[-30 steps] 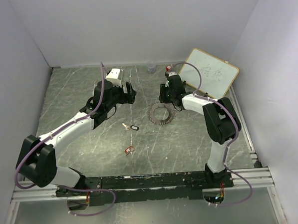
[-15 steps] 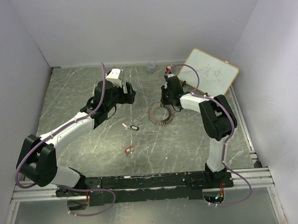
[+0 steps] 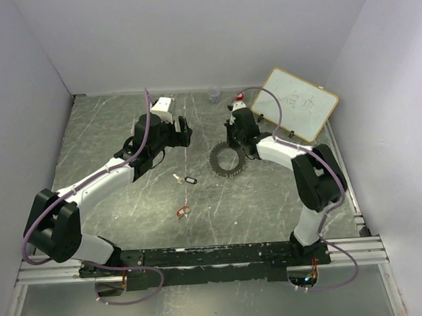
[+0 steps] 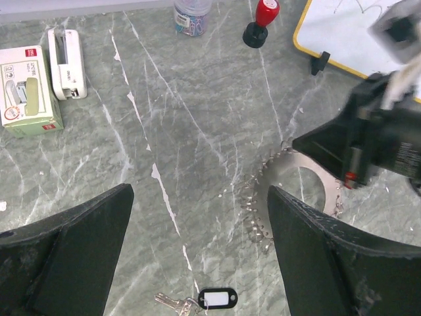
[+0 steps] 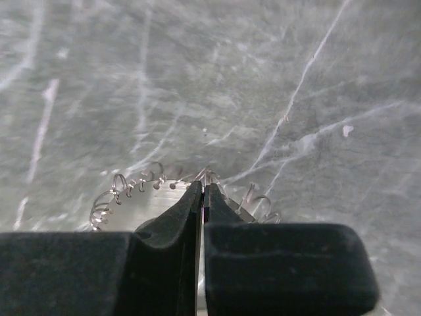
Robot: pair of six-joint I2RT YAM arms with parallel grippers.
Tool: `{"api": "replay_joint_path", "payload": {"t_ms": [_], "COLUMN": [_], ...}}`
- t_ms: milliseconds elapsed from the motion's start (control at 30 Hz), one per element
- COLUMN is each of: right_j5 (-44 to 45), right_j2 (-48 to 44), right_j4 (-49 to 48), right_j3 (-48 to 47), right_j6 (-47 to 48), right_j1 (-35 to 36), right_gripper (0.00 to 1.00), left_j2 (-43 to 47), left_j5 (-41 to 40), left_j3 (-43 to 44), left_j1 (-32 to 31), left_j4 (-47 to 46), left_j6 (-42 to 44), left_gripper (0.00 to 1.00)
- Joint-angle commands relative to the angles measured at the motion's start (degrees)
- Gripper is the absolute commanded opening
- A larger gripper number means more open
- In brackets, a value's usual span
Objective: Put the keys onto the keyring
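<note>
The keyring [image 3: 225, 159], a large dark toothed metal ring, is at mid-table. My right gripper [image 3: 236, 140] is shut on its far edge. In the right wrist view the fingers [image 5: 202, 187] pinch the ring's rim [image 5: 142, 201]. The ring also shows in the left wrist view [image 4: 291, 166]. The black-tagged key [image 3: 186, 179] lies on the table left of the ring and shows in the left wrist view [image 4: 217, 299]. The red-headed key [image 3: 183, 211] lies nearer the front. My left gripper [image 3: 185, 133] is open and empty above the table, its jaws wide apart in its own view [image 4: 199, 192].
A whiteboard [image 3: 300, 104] leans at the back right. A red-topped black stamp [image 4: 262, 23] and a jar of paper clips [image 4: 192, 14] stand at the back wall. A white stapler [image 4: 66, 56] and a small box [image 4: 26, 89] lie at the back left.
My right arm has shifted, and the keyring has moved slightly left in its grip and looks raised off the table. The left arm and both keys have not moved.
</note>
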State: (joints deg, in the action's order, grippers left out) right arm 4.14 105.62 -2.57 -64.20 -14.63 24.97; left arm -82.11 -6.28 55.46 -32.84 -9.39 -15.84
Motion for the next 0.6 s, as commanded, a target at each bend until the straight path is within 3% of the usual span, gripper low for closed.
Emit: {"api": "replay_joint_path", "payload": {"t_ms": [0, 367, 567], "right_j5": [-0.1, -15.6, -27.5], "right_j2": [-13.7, -36.1, -38.2], "right_j4": [-5.3, -14.9, -10.3], "right_j3": [3.7, 15.9, 13.8], "right_j6": [8.8, 23.0, 27.9], "right_j1": [1.2, 0.9, 0.0], "right_gripper": [0.0, 0.0, 0.0], "left_j2": [0.5, 7.9, 12.3], "left_j5": [0.0, 0.6, 1.9], "left_j3": [1.9, -1.5, -3.2], "left_j1": [-0.5, -0.5, -0.4], "left_j4": [0.1, -1.4, -1.6], "left_j6": [0.5, -0.3, -0.3], "left_gripper": [0.94, 0.94, 0.93]}}
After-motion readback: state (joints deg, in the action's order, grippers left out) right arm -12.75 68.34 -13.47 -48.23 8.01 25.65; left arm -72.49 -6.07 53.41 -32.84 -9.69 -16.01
